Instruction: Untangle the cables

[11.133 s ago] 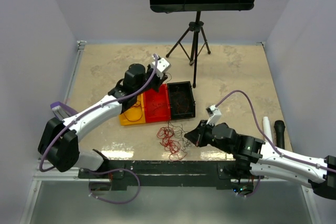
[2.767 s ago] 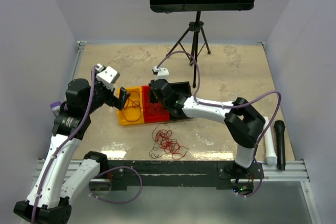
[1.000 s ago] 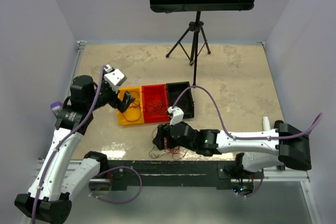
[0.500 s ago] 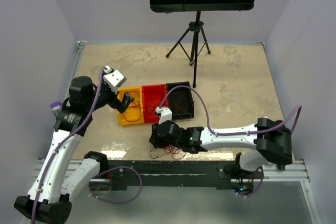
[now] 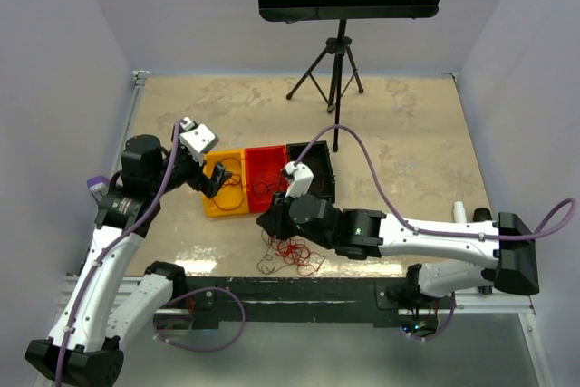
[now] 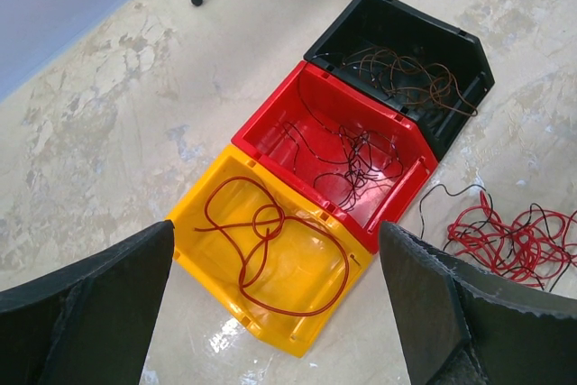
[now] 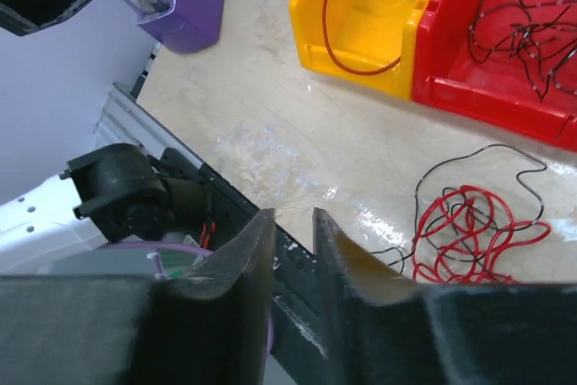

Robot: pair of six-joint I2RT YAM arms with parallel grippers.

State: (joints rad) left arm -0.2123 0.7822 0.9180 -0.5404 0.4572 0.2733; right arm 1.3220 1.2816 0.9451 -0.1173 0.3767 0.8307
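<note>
Hovering my right claw [image 7: 293, 219] near the cable tangle [image 7: 471, 230], jaws almost together, couldn't tell if a strand was pinched; left claw [image 6: 275, 228] gaped wide above yellow bin [image 6: 290, 342].

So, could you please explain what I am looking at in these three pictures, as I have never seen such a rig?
These are two robot arms bolted at the near edge of a marbled beige table. One picture comes from a fixed camera above; the other two from a camera on each wrist, looking past its own fingers. The left end effector hangs open, facing three plastic bins: a yellow bin holding a red wire, a red bin with dark wires, a black bin with brown wires. Beside them lies a loose tangle of thin red and dark wires. The right end effector is nearly closed near that tangle; I cannot see a wire in it.
</note>
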